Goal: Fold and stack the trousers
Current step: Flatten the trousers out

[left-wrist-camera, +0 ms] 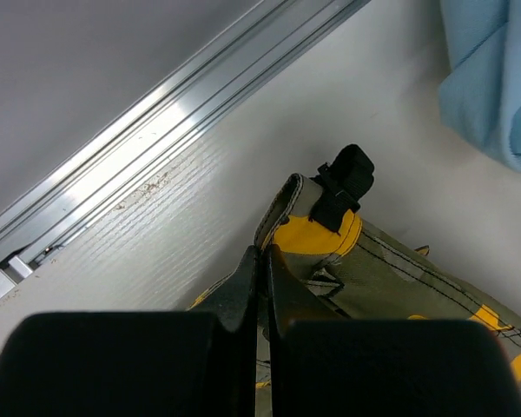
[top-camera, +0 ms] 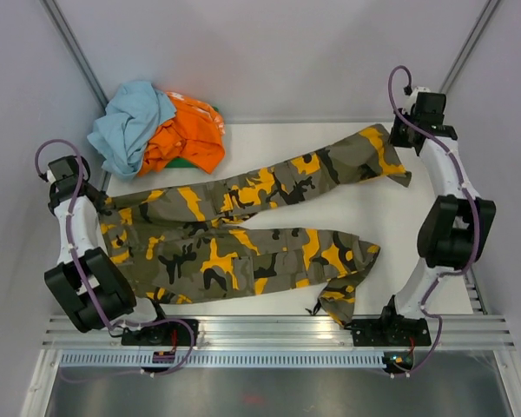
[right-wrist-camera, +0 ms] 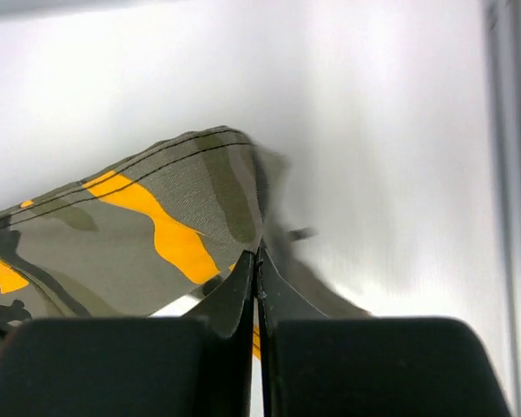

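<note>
Camo trousers (top-camera: 234, 239) are spread out over the white table (top-camera: 399, 230), the waistband corner and far leg's cuff held up above it, and take up most of it in the top view. Waistband at 9 o'clock by the left edge, far leg running out to 2 o'clock, near leg running to about 4 o'clock with its cuff crumpled and drooping over the near edge beside the right arm's base. Legs are apart, with a wedge of bare table between them widening toward 3 o'clock. Cloth is olive, black and grey with bright orange-yellow patches. Left gripper (top-camera: 95, 201) is at 9 o'clock at the waistband corner. In the left wrist view its fingers (left-wrist-camera: 243, 287) are pressed together with the waistband edge pinched at the tips, and the cloth is turned up a bit there. A black tab (left-wrist-camera: 343, 182) sticks up on the waistband just past the fingertips, at 1 o'clock from them. An aluminium rail (left-wrist-camera: 182, 109) runs diagonally past that corner. Right gripper (top-camera: 401, 137) is at 2 o'clock on the far leg's cuff. In the right wrist view its fingers (right-wrist-camera: 282, 300) are closed tight on the hem corner, and the cuff is raised off the table with shadow under it. Pile of other clothes at 10–11 o'clock in the far left corner: light blue cloth (top-camera: 128, 122) on the left, orange garment (top-camera: 189, 135) on the right, the two touching, a sliver of green under the orange. The pile is near the top of the far leg; cannot tell if they touch.
</note>
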